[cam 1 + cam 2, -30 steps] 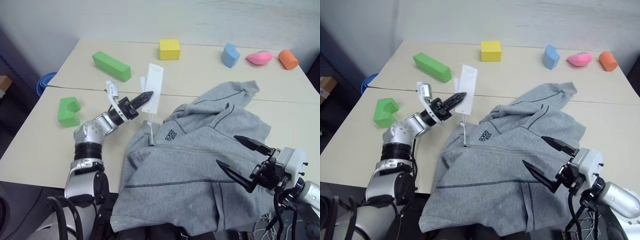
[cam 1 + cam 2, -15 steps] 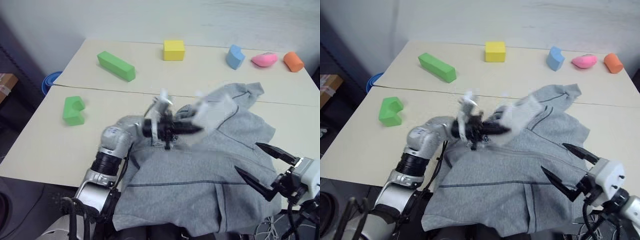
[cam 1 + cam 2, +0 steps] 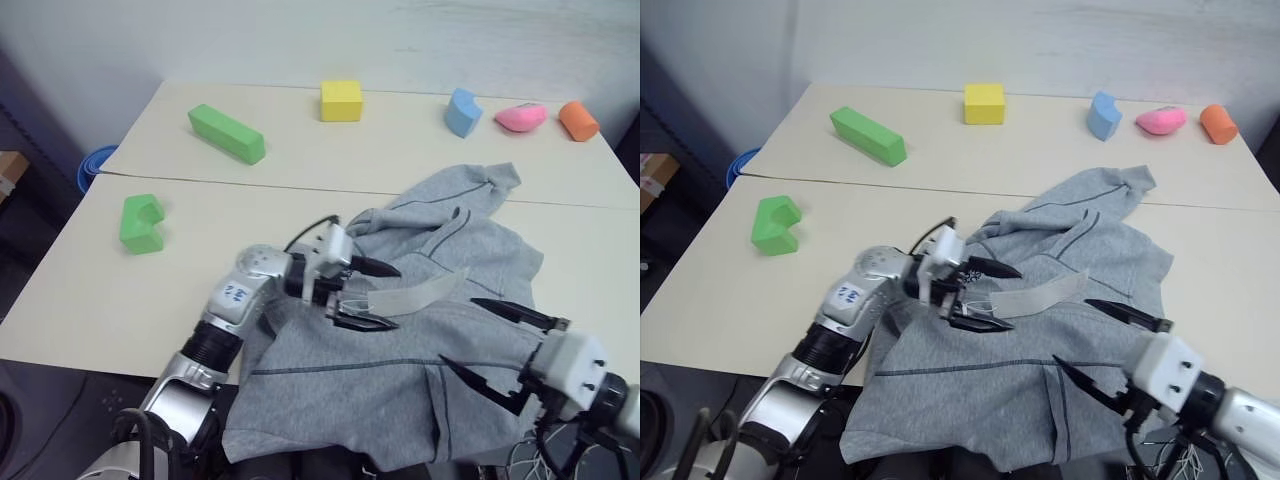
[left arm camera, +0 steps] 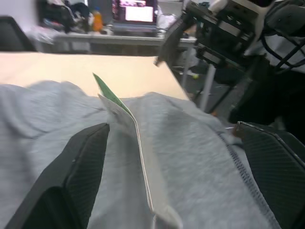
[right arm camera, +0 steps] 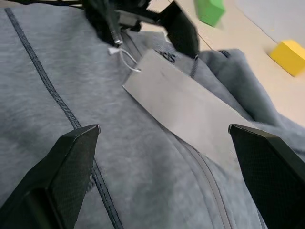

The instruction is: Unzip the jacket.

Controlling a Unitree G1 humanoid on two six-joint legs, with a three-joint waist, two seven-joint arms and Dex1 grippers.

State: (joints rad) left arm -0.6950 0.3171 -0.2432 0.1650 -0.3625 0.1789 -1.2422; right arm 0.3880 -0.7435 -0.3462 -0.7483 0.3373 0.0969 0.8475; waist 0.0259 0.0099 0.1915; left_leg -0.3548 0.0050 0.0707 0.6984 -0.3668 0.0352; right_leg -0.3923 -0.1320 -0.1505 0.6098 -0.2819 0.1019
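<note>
The light grey jacket [image 3: 340, 390] lies crumpled on the near right part of the beige table [image 3: 100, 300], hanging over its front edge. Its white hang tag [image 3: 425, 290] is in the air over the chest, tied on by a thin string [image 5: 126, 59]. My left gripper [image 3: 392, 297] hovers level over the jacket and points right. It is open, with the tag's near end between its fingers [image 4: 81, 176] but not pinched. My right gripper [image 3: 456, 330] is open just above the jacket's lower right, pointing toward the tag with nothing in it.
Foam blocks sit along the far side: a long green one [image 3: 226, 132], a yellow cube [image 3: 341, 100], a blue piece [image 3: 461, 110], a pink one [image 3: 521, 117] and an orange one [image 3: 577, 119]. A green notched block [image 3: 140, 222] lies at the left.
My left gripper, shut on the hang tag and holding it up left of the jacket, swung right over the chest and opened. The tag is still in the air over the jacket. My right gripper barely moved.
</note>
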